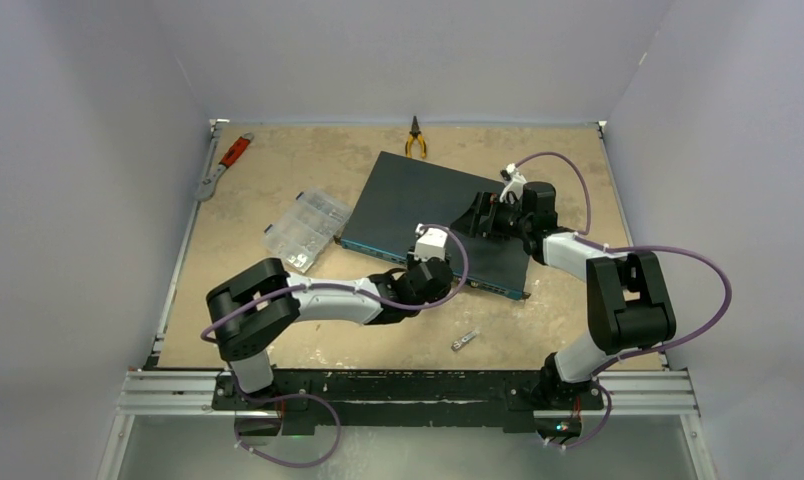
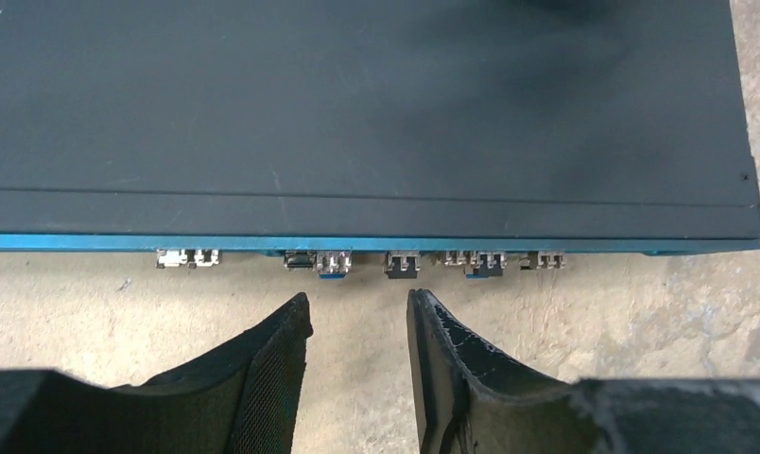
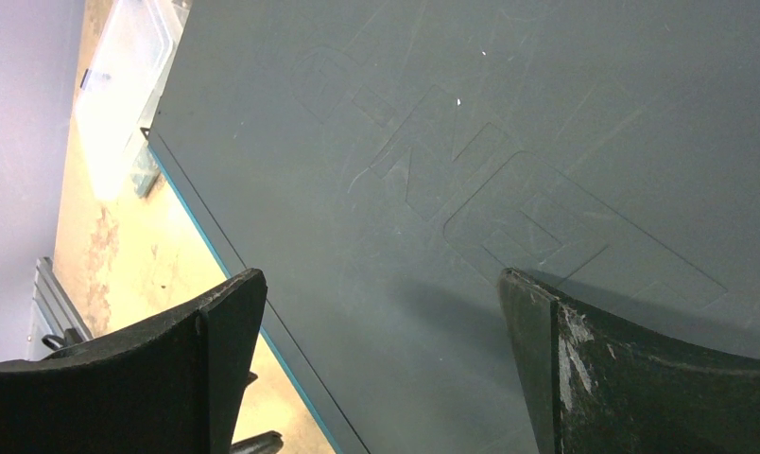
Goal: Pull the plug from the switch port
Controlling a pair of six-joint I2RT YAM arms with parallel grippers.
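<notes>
1. Nearest the arms, the left gripper [image 2: 357, 303] sat low over the table [image 2: 121, 312], just short of the switch's port face. Its jaws were partly open and held nothing.
2. Its gap pointed between a blue-tabbed plug [image 2: 331, 262] and a dark plug [image 2: 402, 264], centred on neither. Going straight in would likely drive a fingertip into a plug, or close the jaws on bare panel.
3. The plugs stood close together and stuck out only a little. A grip could catch two at once or slip off a shallow hold. A latch left unpressed would probably resist the pull.
4. The switch [image 1: 418, 205] lay flat mid-table, port face toward the arms. A hard pull might drag the whole box forward.
5. The right gripper [image 3: 381, 279] was over the switch's top, jaws wide apart and empty. Whether it pressed on the lid could not be told. If it did not, nothing braced the switch.
6. Off to the left, a clear box [image 1: 306, 228] lay just beside the switch's corner. A twisting switch could nudge it.
</notes>
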